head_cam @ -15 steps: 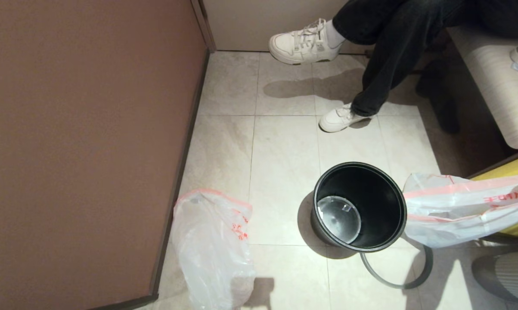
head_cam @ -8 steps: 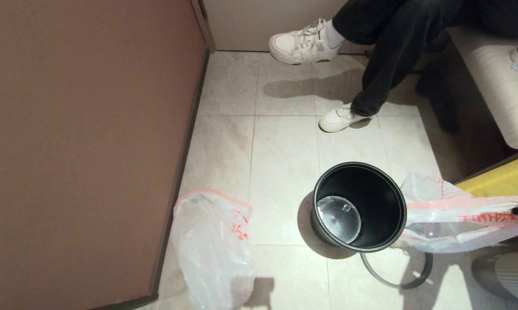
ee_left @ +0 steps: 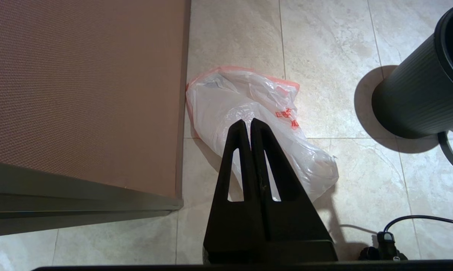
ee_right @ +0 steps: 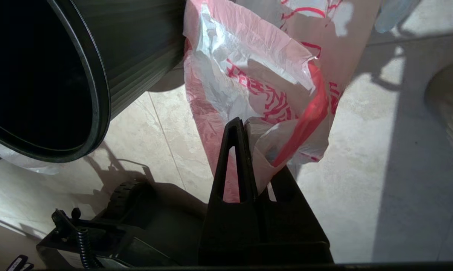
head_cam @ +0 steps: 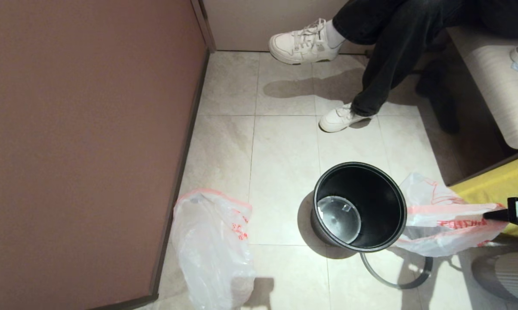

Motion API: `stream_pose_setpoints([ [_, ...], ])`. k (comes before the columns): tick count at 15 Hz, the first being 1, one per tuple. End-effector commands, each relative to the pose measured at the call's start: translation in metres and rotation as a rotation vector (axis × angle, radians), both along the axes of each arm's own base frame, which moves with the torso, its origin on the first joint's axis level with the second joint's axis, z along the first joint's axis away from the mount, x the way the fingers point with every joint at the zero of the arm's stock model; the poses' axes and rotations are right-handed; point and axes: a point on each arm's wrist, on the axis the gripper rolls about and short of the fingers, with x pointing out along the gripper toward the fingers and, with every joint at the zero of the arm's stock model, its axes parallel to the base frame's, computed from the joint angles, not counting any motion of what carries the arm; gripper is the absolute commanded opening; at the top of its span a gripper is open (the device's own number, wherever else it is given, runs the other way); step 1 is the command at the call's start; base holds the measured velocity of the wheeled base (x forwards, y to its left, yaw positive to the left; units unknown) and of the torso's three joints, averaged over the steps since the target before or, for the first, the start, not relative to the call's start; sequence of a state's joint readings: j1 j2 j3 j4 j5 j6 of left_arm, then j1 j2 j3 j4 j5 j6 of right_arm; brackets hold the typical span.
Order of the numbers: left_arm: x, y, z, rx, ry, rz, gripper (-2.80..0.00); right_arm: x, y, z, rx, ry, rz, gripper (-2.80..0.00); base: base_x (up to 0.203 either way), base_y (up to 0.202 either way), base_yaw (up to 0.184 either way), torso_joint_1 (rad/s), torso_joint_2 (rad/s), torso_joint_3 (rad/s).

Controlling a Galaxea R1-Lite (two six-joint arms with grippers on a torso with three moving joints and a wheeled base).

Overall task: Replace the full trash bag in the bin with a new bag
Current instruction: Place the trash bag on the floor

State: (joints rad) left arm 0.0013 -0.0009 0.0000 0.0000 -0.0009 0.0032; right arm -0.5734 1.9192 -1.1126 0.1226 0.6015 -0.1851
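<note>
The right gripper [head_cam: 488, 214] grips the new bag [head_cam: 439, 215], which hangs to its left, touching the bin [head_cam: 359, 206]. The grey hoop [head_cam: 396, 275] lies on the floor, nearer the robot. Well to the left of the bin, the full trash bag [head_cam: 211, 249] lies against the wall [head_cam: 86, 142].

Floor [head_cam: 284, 150]: bin [head_cam: 358, 206], hoop [head_cam: 396, 275], bag [head_cam: 213, 249].
</note>
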Motion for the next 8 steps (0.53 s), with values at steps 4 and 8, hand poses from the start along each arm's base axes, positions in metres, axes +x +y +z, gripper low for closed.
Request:
stream_pose_setpoints([
  [4,0.0,0.0,0.0,0.0,0.001,0.0,-2.8,0.016,0.026,0.011,0.011,-0.045,-0.003,0.0,0.0,0.0,0.0,0.0,0.0,0.0],
  [8,0.0,0.0,0.0,0.0,0.001,0.0,-2.8,-0.013,0.041,0.032,-0.052,0.101,-0.088,0.0,0.0,0.0,0.0,0.0,0.0,0.0],
])
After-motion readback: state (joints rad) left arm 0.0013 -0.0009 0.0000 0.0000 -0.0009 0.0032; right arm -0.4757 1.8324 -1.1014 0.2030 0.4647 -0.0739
